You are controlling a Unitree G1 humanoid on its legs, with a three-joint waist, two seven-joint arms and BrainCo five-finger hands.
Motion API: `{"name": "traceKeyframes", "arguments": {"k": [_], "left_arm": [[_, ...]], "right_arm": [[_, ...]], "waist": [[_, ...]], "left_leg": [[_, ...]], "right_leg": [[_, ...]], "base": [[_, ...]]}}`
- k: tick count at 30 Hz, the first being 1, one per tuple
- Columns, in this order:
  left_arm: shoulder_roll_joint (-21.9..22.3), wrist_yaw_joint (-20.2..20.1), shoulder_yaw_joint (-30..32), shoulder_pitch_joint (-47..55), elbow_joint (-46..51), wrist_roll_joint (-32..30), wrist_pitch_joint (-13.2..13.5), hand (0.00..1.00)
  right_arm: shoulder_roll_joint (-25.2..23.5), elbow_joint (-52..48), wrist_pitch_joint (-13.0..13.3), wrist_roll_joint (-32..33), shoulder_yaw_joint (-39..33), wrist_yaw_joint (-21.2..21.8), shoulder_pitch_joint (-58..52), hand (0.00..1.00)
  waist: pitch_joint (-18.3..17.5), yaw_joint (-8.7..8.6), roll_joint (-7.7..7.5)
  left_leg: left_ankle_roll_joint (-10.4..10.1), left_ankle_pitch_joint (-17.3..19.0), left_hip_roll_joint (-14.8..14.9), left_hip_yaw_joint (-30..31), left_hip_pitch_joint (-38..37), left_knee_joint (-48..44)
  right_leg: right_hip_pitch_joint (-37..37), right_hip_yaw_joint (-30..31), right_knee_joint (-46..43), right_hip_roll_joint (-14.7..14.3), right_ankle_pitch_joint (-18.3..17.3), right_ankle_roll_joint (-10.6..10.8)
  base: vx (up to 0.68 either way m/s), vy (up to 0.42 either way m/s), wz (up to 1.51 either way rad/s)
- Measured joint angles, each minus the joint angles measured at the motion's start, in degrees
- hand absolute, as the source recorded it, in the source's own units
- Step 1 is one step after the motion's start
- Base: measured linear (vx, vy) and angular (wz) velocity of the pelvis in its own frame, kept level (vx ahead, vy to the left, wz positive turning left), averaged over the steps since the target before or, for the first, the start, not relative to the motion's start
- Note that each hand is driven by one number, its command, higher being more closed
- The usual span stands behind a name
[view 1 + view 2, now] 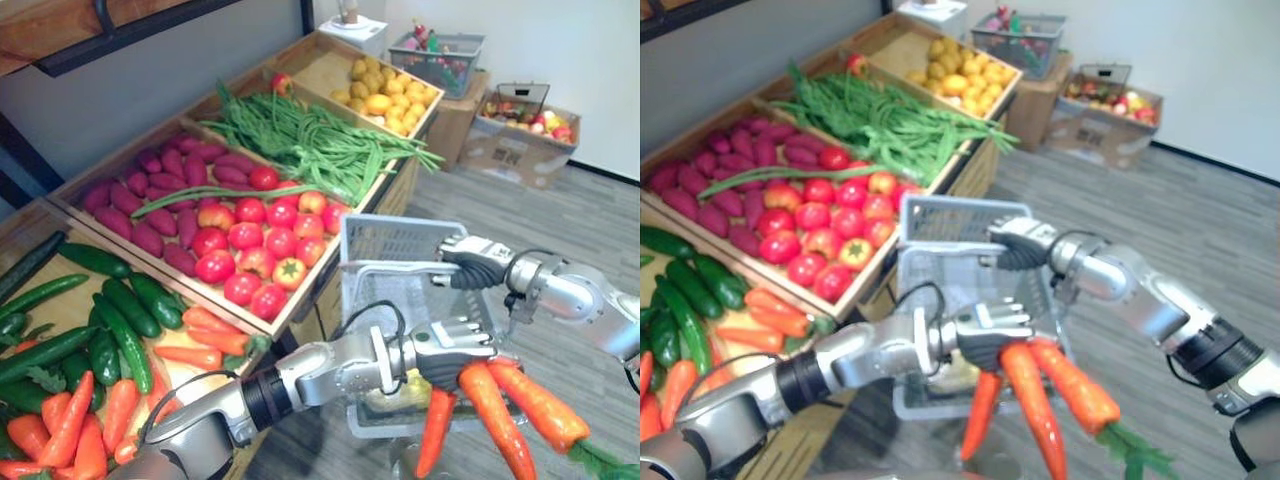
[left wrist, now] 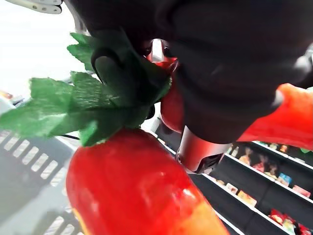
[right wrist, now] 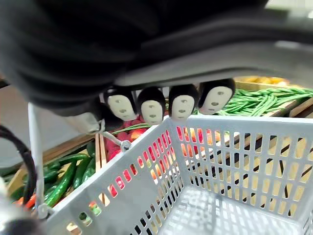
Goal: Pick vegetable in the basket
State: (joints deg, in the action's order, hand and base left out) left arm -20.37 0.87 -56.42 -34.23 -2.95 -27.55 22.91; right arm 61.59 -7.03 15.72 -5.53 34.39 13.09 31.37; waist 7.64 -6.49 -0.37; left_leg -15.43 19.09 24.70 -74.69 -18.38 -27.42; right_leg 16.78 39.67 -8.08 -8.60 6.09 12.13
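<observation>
Under your left hand (image 1: pixel 452 350): carrots (image 1: pixel 500 410) hang down, clamped in its curled fingers.
Basket (image 1: pixel 390 245): grey mesh, just behind the carrots; they hang outside it.
Right hand (image 1: pixel 478 262): closed round the basket's handle (image 1: pixel 395 267).
Stand (image 1: pixel 305 300): wooden bins of tomatoes (image 1: pixel 255 245), cucumbers (image 1: pixel 120 320), green beans (image 1: pixel 310 140).
Room: grey floor (image 1: pixel 560 220), cardboard box (image 1: pixel 510 150) beyond.

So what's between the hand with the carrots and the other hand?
The grey basket: in the left eye view its open top lies between the left hand, gripping carrots, and the right hand on its handle.
</observation>
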Motion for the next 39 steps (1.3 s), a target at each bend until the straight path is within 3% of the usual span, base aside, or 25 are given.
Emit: {"name": "traceKeyframes", "arguments": {"k": [20,21,30,39], "left_arm": [[5.88,1.23,2.41,-2.62,-21.03,-10.12,-3.55,1.00],[6.28,1.23,2.45,-2.87,-22.20,-11.31,-3.56,0.00],[8.46,1.23,2.42,-4.80,-29.73,-14.25,-4.80,0.00],[8.94,1.25,2.40,-4.94,-31.25,-14.37,-4.84,0.00]], "right_arm": [[0.42,-6.09,-0.78,9.73,1.48,5.05,-0.01,1.00],[0.54,-6.09,-0.83,10.17,1.62,5.10,-0.01,1.00],[0.52,-6.09,-1.37,10.62,1.97,5.51,-0.04,1.00],[0.52,-6.09,-1.67,11.23,1.66,6.26,-1.01,1.00]], "waist": [[0.02,-1.49,-0.48],[-0.05,-1.48,-0.60],[-0.39,-1.54,-1.28],[-0.40,-2.49,-1.29]], "left_leg": [[0.22,-0.18,0.19,0.06,0.40,0.01],[0.22,-0.18,0.15,0.05,0.39,0.06],[0.22,-0.18,-0.20,0.20,0.37,0.31],[0.56,-0.38,-0.49,1.84,1.33,0.47]], "right_leg": [[0.93,-0.66,-0.24,-0.08,0.04,-0.09],[0.93,-0.65,-0.24,-0.08,0.04,-0.09],[0.89,-0.63,-0.24,0.11,0.05,-0.09],[0.74,-1.82,-0.19,1.20,0.05,-0.08]], "base": [[0.01,0.006,0.01],[0.00,0.000,0.00],[0.00,0.000,0.00],[0.00,0.003,0.08]]}}
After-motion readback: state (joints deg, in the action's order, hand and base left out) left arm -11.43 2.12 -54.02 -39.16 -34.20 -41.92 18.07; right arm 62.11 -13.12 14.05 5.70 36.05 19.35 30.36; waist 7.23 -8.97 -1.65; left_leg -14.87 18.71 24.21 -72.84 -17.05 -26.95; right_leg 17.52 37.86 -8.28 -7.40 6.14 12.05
